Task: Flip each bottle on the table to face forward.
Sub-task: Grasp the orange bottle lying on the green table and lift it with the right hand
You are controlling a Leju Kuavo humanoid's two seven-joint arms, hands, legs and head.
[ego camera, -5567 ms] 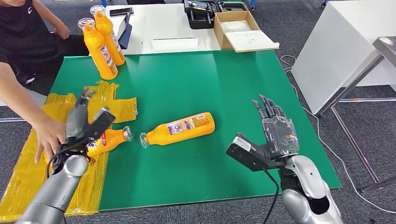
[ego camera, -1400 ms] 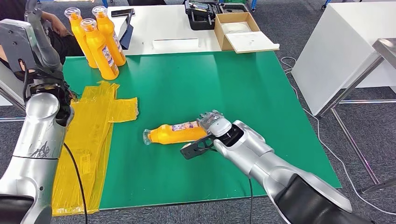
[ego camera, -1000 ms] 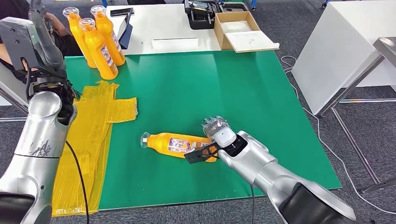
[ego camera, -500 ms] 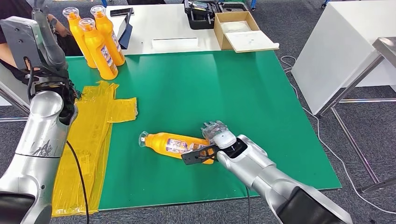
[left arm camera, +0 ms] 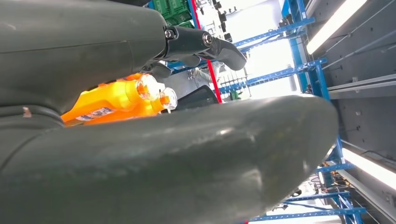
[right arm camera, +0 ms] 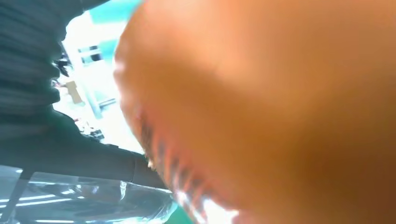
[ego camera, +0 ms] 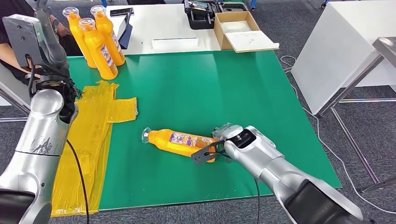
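An orange bottle point(ego camera: 179, 141) lies on its side on the green table point(ego camera: 224, 84), clear cap toward the left, label facing up. My right hand point(ego camera: 225, 134) presses against its base end; in the right wrist view the orange bottle point(right arm camera: 280, 102) sits blurred right against the camera. Three more orange bottles point(ego camera: 98, 48) stand upright at the table's back left corner. My left hand point(ego camera: 49, 41) is raised high at the left edge, holding nothing, fingers point(left arm camera: 212, 45) stretched out, with the upright bottles point(left arm camera: 119, 95) behind them.
A crumpled yellow plastic sheet point(ego camera: 95, 126) covers the table's left side. A person point(ego camera: 11, 53) sits behind my left arm. Beyond the green table, a white table carries a cardboard box point(ego camera: 238, 29) and a black case point(ego camera: 201, 13). A white cabinet point(ego camera: 336, 46) stands to the right.
My right hand came down onto the lying bottle's base and swung that end toward me and to the right. My left hand rose from the yellow sheet; a third bottle now stands at the back.
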